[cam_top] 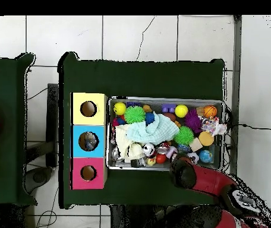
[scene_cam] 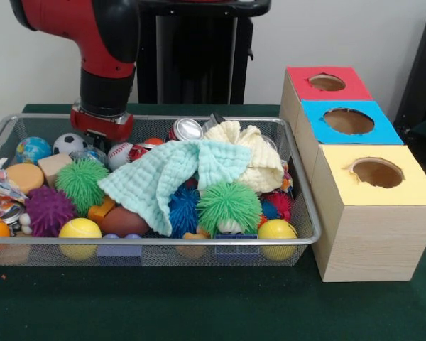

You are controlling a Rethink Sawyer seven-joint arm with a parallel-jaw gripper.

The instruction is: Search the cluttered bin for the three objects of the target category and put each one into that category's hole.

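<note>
A wire mesh bin (scene_cam: 149,243) is heaped with clutter. A mint cloth (scene_cam: 163,177) and a cream cloth (scene_cam: 252,153) lie on top. Around them are green spiky balls (scene_cam: 228,204), a purple spiky ball (scene_cam: 48,210), yellow balls (scene_cam: 79,229), a soccer ball (scene_cam: 68,143), a baseball (scene_cam: 119,155) and a can (scene_cam: 187,129). My gripper (scene_cam: 101,133) is lowered at the bin's far left part, between the soccer ball and baseball, its lower end hidden by a clear plastic item. In the overhead view the arm (cam_top: 188,173) covers it at the bin's (cam_top: 109,133) lower edge.
To the right of the bin three wooden boxes stand in a row, each with a round hole: red (scene_cam: 326,82), blue (scene_cam: 348,121) and yellow (scene_cam: 377,172). Something shows inside the blue box's hole (cam_top: 89,141) in the overhead view. Green cloth covers the table (scene_cam: 199,305).
</note>
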